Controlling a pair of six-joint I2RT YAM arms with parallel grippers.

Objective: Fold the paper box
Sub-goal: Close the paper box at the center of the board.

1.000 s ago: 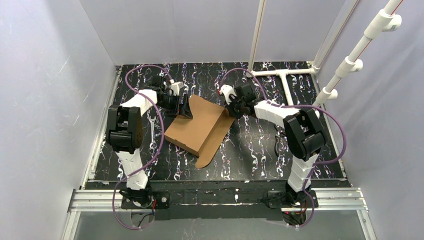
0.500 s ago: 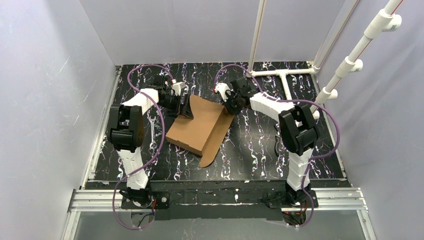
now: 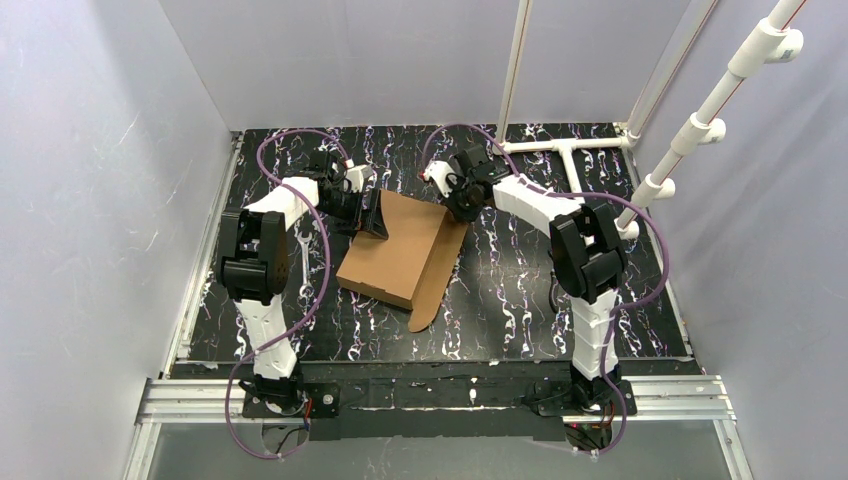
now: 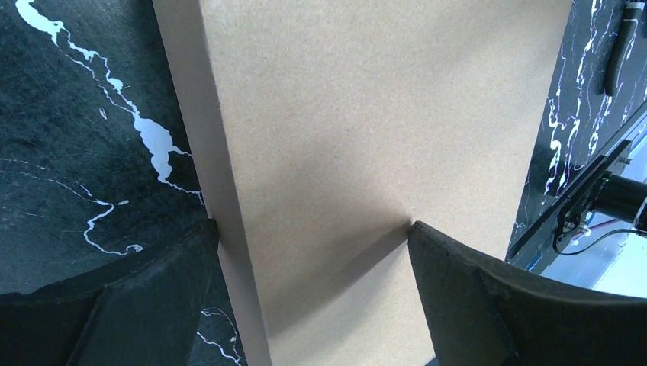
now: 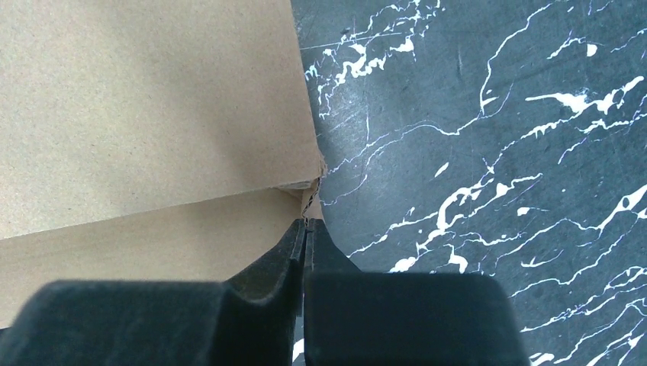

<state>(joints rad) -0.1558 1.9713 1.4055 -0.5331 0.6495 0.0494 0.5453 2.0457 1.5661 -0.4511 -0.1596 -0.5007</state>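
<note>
Presently paper box [image 3: 395, 250] shut; left fingers [image 4: 488, 305] spread astride edge, right fingers [image 5: 259, 290] closed.

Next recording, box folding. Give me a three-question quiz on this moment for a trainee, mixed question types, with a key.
1. Fill in: the rounded flap of the paper box lies on the black marbled ____.
2. The right gripper has its tips at which part of the box? A) a corner; B) the middle of the top panel; C) the rounded flap's tip.
3. True or false: the left gripper is shut tight.
Key: 1 table. 2 A. 3 false, its jaws stand wide across the box's edge.
</note>
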